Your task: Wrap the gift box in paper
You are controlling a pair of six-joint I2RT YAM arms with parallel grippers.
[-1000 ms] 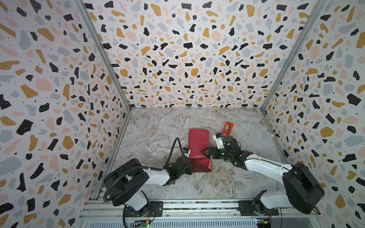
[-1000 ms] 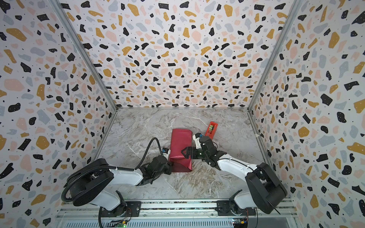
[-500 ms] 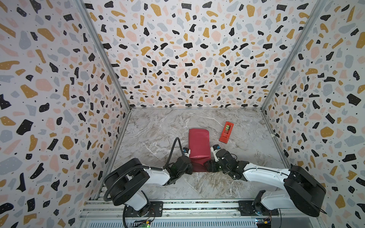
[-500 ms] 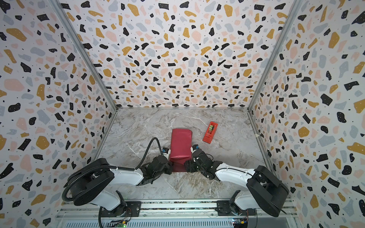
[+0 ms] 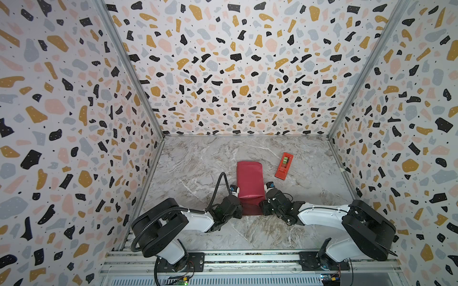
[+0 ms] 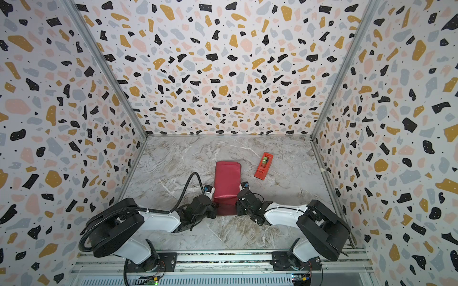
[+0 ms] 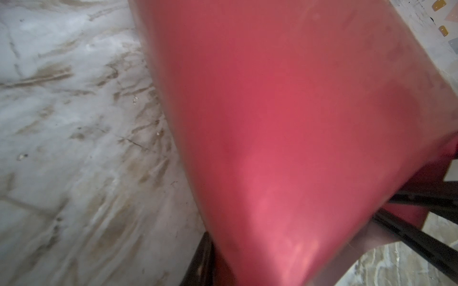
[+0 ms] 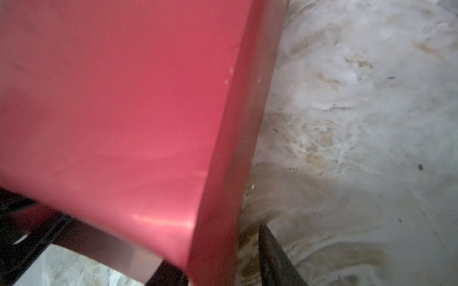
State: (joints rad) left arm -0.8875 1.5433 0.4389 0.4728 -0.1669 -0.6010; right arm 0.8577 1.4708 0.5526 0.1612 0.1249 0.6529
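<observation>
The paper (image 5: 249, 178) (image 6: 227, 178) is folded round a squat block in mid-table, crimson face out. The gift box itself is hidden under it. A darker maroon end flap (image 5: 251, 209) lies flat on the near side. My left gripper (image 5: 241, 210) (image 6: 214, 210) is at the near-left corner, shut on the paper (image 7: 285, 123); one black finger (image 7: 202, 260) presses its side and the other is hidden. My right gripper (image 5: 261, 207) (image 6: 236, 207) (image 8: 218, 260) straddles the near-right corner, open. One finger (image 8: 272, 257) stands off the paper wall (image 8: 124, 111).
A red-orange tape dispenser (image 5: 284, 166) (image 6: 263, 166) lies on the marble floor, to the right of the package and a little farther back. Speckled walls close in the left, right and back. The arm bases sit on a rail (image 5: 247, 257) at the near edge.
My right gripper has come from beside the tape dispenser down to the package's near-right corner, and its jaws have narrowed. The left gripper has held still.
</observation>
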